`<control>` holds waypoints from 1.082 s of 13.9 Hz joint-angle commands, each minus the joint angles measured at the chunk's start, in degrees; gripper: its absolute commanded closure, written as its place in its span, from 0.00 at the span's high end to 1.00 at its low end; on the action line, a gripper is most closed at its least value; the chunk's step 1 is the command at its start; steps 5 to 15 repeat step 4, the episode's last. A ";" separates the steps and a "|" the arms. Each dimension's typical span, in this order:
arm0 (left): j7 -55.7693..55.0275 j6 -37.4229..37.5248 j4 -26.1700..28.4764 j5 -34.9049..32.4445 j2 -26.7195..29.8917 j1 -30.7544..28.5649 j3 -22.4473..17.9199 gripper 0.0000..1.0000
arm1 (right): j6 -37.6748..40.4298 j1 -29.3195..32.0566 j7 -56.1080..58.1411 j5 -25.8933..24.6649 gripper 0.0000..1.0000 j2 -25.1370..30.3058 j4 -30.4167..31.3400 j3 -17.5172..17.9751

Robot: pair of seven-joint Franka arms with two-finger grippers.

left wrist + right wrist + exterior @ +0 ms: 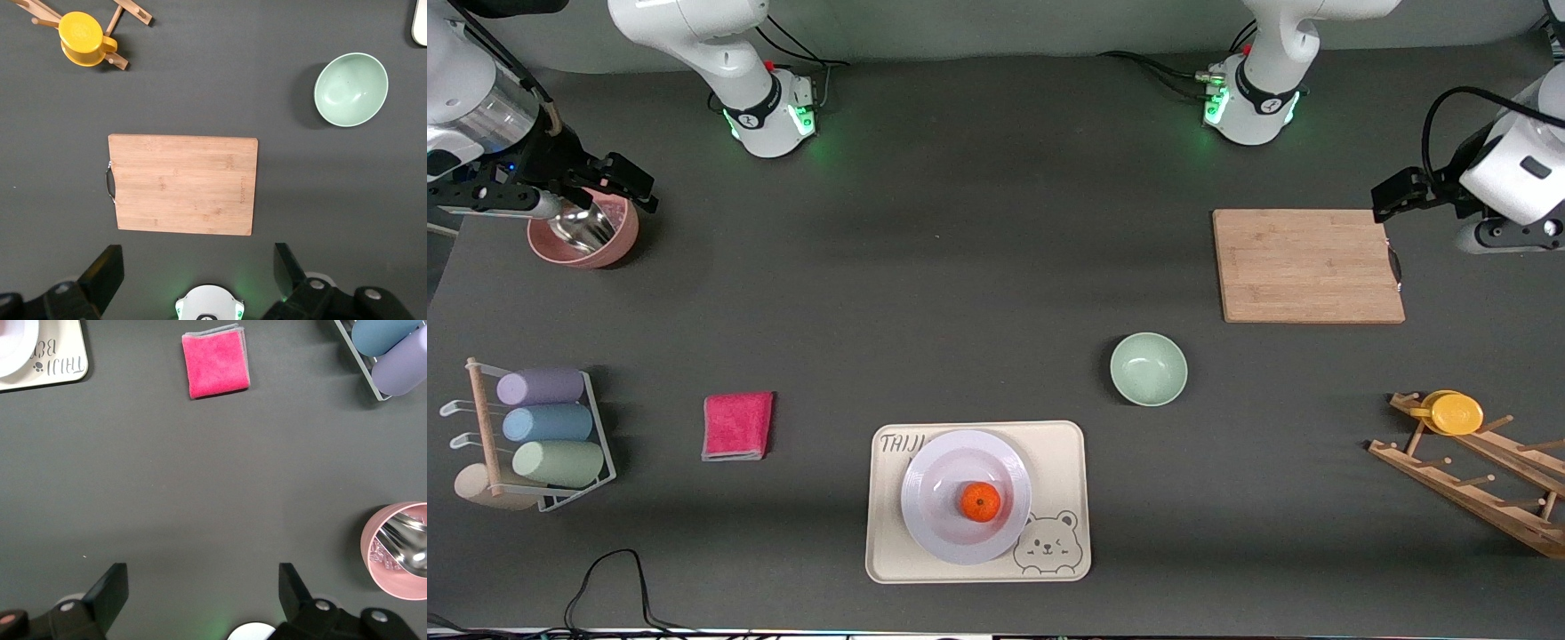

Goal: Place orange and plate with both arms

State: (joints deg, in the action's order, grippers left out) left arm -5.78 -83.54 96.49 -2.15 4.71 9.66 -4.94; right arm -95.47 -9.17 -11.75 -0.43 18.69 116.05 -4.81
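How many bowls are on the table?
2: a mint-green bowl nearer the front camera than the cutting board, and a pink bowl under the right gripper.

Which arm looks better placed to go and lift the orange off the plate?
Neither clearly. The orange sits on the plate mid-table, while the left gripper hangs beside the cutting board and the right gripper over the pink bowl.

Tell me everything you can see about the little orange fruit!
The small round bright-orange fruit looks whole and unpeeled, with a dark dimple on its top and a slightly glossy skin. It sits in the shallow well of the round glossy white plate, a bit off the middle, touching only the plate. The plate itself rests on the rectangular cream tray with a bear drawing, near the front camera. No gripper is near it.
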 commanded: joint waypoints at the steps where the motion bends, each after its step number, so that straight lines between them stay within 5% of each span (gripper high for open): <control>1: -0.46 -0.04 0.37 -0.67 0.04 0.81 -0.34 1.00 | 1.25 0.38 -0.20 -1.24 1.00 -1.37 -2.06 0.15; 15: -0.63 0.05 0.10 -0.67 -0.23 0.89 -0.34 1.00 | 1.34 0.38 -0.11 -1.24 1.00 -1.37 -2.23 0.15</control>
